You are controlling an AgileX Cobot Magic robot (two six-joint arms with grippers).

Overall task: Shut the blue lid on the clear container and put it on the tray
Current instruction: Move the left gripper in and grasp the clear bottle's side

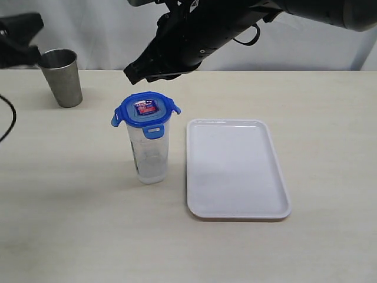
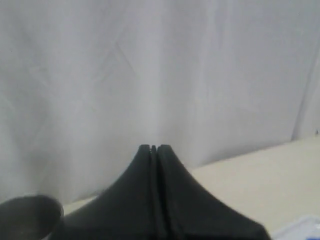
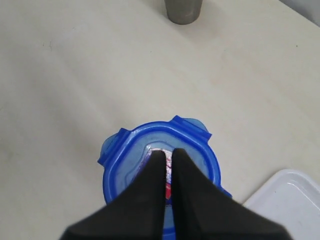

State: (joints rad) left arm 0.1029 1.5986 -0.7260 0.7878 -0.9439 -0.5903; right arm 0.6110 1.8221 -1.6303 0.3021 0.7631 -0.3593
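Observation:
The clear container (image 1: 150, 156) stands upright on the table just left of the tray (image 1: 235, 171). The blue lid (image 1: 145, 111) sits on top of it with its sticker facing up, and side flaps stick outward. My right gripper (image 1: 132, 74) reaches across from the upper right and hovers above and behind the lid. In the right wrist view that gripper (image 3: 167, 151) is shut with nothing in it, straight over the blue lid (image 3: 131, 152). My left gripper (image 2: 153, 147) is shut and empty, raised at the far left (image 1: 32, 53) next to a steel cup.
A steel cup (image 1: 62, 76) stands at the back left of the table; its rim (image 2: 27, 212) shows in the left wrist view. The white tray's corner (image 3: 292, 200) lies beside the container. A pale curtain hangs behind the table.

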